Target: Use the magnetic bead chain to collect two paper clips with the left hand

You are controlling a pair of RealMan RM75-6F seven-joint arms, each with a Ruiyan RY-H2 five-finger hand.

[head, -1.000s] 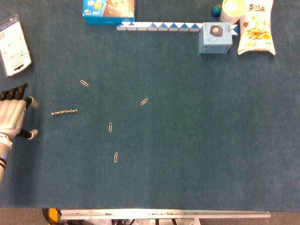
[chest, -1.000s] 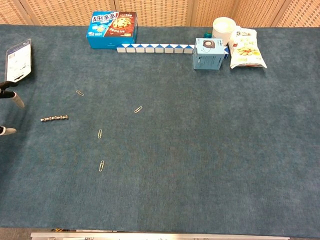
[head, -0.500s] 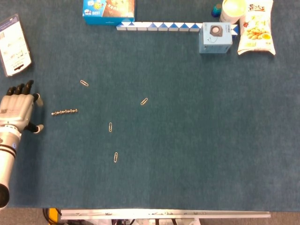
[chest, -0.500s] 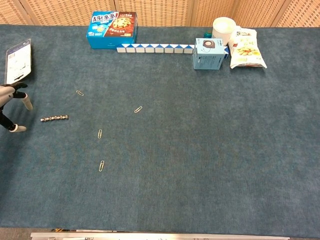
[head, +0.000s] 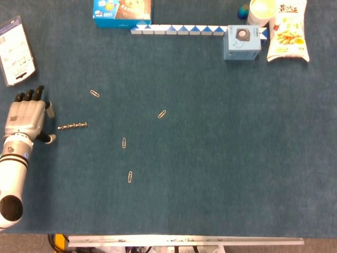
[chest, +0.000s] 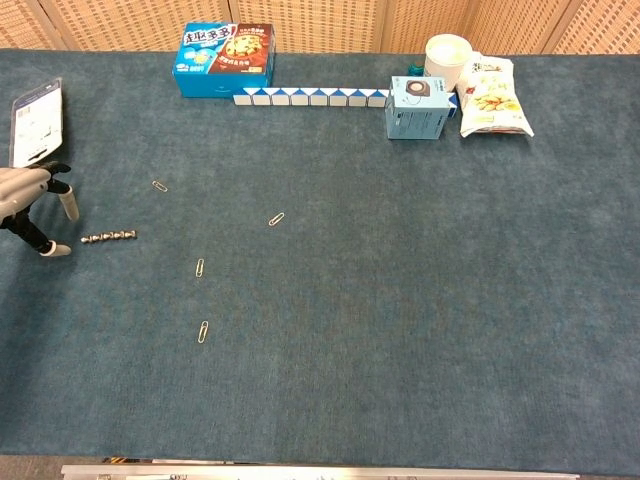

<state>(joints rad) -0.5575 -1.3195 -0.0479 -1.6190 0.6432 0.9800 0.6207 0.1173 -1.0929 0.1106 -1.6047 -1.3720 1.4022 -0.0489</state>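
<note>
The magnetic bead chain [head: 72, 126] lies flat on the blue counter [head: 221, 158], untouched, its near end just beside my left hand [head: 27, 118]. I hold that hand low over the cloth with the fingers spread and nothing in them; in the chest view two fingertips [chest: 52, 250] reach down toward the counter short of the chain. Four paper clips lie loose beyond it: one near the chain's far side toward the back [head: 94, 93], one further right [head: 161, 114], and two toward the front edge [head: 124, 142] [head: 129, 177]. None touches the chain. I judge the task barely begun: the chain is not yet picked up and all four clips are left to collect. Along the back edge stand a blue snack box [head: 121, 11], a blue-and-white strip of blocks [head: 179, 30], a small pale blue box [head: 241, 42], a white cup [head: 264, 10] and a snack bag [head: 288, 30]; a carded packet [head: 16, 50] lies at the far left. My right hand is out of sight.
</note>
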